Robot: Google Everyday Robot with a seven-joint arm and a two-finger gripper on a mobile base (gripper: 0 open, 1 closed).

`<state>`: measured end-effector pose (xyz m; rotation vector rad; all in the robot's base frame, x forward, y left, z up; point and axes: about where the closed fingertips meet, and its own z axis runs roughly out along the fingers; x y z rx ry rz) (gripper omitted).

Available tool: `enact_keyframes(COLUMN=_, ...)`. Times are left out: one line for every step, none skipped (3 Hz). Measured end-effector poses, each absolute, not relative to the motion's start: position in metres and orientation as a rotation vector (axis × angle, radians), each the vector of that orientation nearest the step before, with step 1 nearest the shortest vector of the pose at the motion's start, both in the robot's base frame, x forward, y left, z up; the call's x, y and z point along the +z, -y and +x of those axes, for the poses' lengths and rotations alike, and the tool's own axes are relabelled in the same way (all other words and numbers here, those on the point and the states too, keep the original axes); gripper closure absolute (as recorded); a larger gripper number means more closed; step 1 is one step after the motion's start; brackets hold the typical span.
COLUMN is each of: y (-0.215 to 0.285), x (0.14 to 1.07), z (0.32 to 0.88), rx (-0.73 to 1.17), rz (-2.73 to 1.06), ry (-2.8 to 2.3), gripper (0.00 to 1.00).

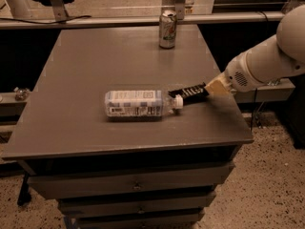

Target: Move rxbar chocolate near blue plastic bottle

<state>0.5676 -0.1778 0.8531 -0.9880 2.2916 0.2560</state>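
Observation:
The blue plastic bottle (139, 103) lies on its side in the middle of the grey table (90, 56), white cap pointing right. The rxbar chocolate (188, 92), a flat black wrapper with white lettering, lies just right of the cap, almost touching it. My gripper (215, 87) is at the bar's right end, at the tip of the white arm that reaches in from the right. It still grips the bar.
A silver drink can (167, 29) stands upright at the table's far edge. The table's right edge is close under my arm. Drawers (133, 185) sit below the tabletop. A rail runs behind the table.

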Motion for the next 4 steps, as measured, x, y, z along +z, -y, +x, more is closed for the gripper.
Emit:
enact_keyframes(y=0.1875, x=0.8490, z=0.5594, rx=0.259, rz=-0.995, ry=-2.318, gripper=1.00)
enact_keyframes(y=0.1920, x=0.8456, z=0.5547, rx=0.266, rz=-1.005, ry=-2.336, gripper=0.82)
enact_keyframes(y=0.1930, x=0.8447, z=0.5539, rx=0.273, rz=-1.012, ry=-2.340, gripper=0.59)
enact_keyframes(y=0.1917, x=0.8452, z=0.5539, rx=0.281, rz=-1.017, ry=-2.338, gripper=0.36)
